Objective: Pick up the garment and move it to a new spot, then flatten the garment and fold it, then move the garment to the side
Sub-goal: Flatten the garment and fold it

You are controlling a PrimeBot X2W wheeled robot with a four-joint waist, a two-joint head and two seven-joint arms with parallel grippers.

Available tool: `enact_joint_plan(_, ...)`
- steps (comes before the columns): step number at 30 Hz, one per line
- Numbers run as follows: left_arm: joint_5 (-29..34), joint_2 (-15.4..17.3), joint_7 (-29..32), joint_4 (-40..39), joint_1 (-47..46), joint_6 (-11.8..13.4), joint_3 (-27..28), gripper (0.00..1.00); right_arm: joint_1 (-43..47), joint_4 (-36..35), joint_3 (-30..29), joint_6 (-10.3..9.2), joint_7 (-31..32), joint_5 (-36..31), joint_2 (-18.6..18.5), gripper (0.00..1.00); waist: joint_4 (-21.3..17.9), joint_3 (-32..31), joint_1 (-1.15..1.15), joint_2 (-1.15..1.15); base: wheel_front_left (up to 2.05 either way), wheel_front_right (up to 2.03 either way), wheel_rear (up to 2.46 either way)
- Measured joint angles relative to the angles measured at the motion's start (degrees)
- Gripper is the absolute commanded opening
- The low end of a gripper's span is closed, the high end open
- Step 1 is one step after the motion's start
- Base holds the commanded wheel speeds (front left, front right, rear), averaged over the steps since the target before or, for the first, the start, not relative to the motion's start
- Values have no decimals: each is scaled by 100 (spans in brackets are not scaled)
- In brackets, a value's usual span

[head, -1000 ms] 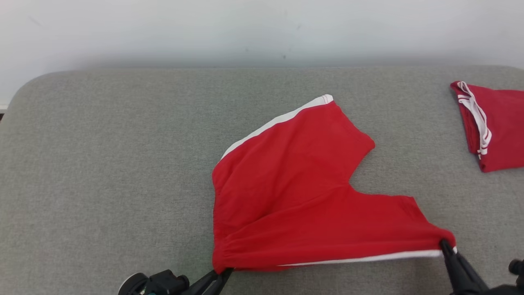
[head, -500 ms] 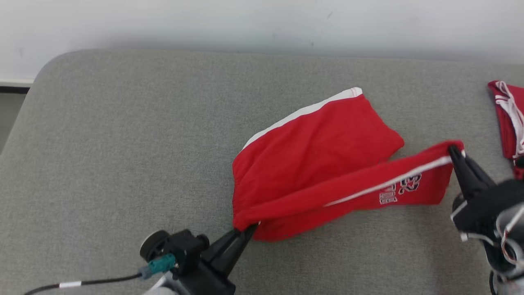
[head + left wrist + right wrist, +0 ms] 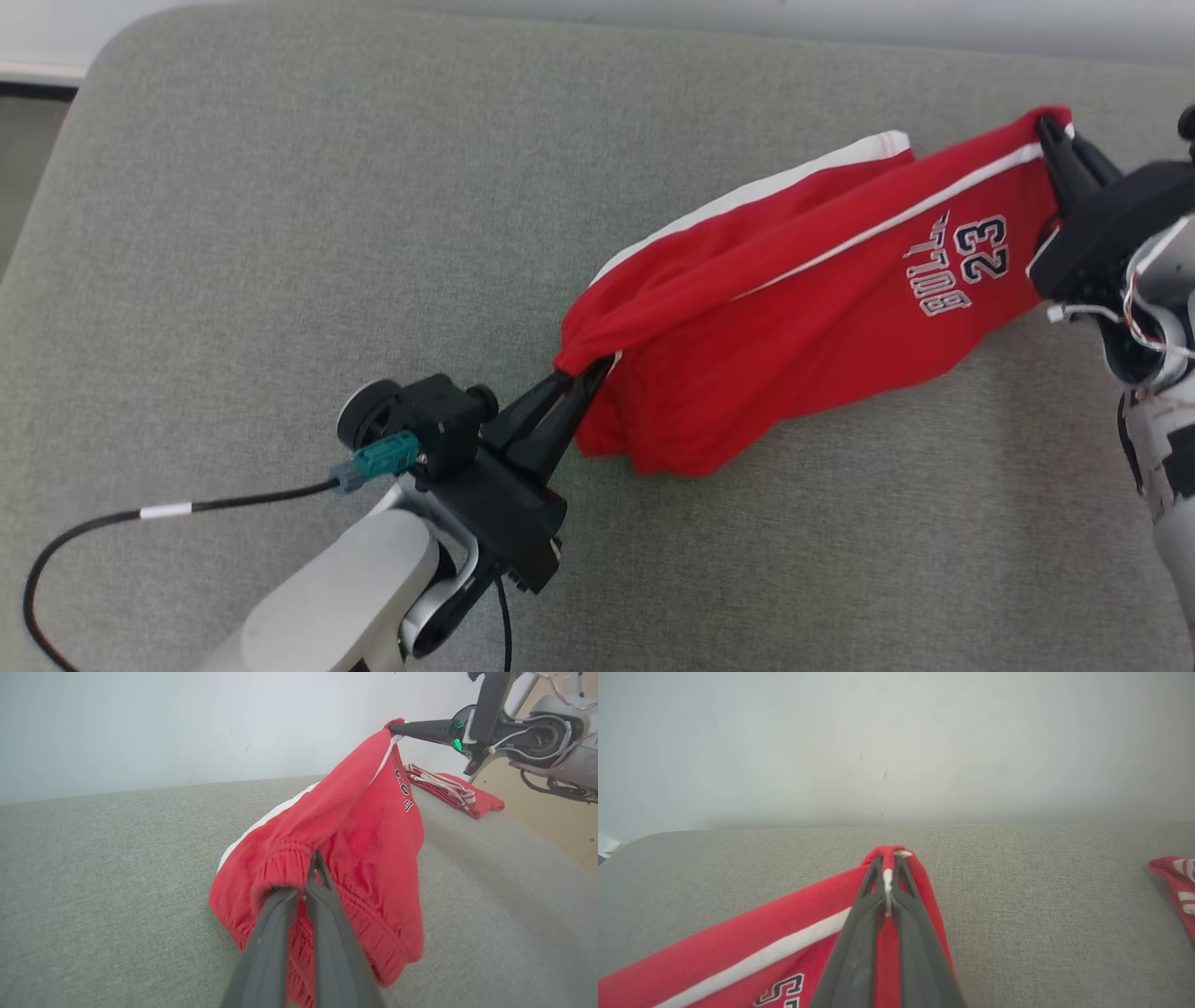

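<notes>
Head looks down; wrists low, close; all share shorts [image 3: 794, 308]

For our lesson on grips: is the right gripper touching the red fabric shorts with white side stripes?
Touching. The right wrist view shows the right gripper shut on a corner of the red shorts, pinching the cloth.

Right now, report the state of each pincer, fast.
Left pincer: shut on the red shorts, at the elastic waistband.
Right pincer: shut on the red shorts, at a white-striped corner.

Bright, even light; soft shadows, blurred edges.
</notes>
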Motion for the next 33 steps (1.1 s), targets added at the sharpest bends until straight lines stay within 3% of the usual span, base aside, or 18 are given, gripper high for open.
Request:
enact_joint_plan(15,-144,-210,0,593,-534,0,80,0,-1499,1862,783,0,-564,-136,241,0,264,638,0,1,0,0,0)
enact_joint_plan(22,-105,-263,0,630,-532,0,192,0,-1744,2269,1155,0,-944,18,254,0,287,614,-1,0,0,0,0)
enact_joint_plan(23,-107,-277,0,655,-526,0,191,0,-1761,2316,1214,0,-985,42,257,33,284,600,-1,0,0,0,0)
enact_joint_plan(24,-79,-281,0,667,-517,0,213,15,-1774,2356,1270,0,-1038,59,259,80,280,585,-1,0,0,0,0)
enact_joint_plan(25,-20,-293,0,679,-509,0,277,92,-1788,2402,1314,0,-1063,107,265,100,276,567,-1,0,0,0,0)
enact_joint_plan(26,14,-318,0,691,-498,0,364,100,-1797,2430,1370,0,-1100,168,268,100,272,545,-1,0,0,0,0)
enact_joint_plan(33,183,-435,0,783,-101,0,783,100,-1775,2475,1796,0,-1368,495,181,100,246,305,-2,0,0,0,0)
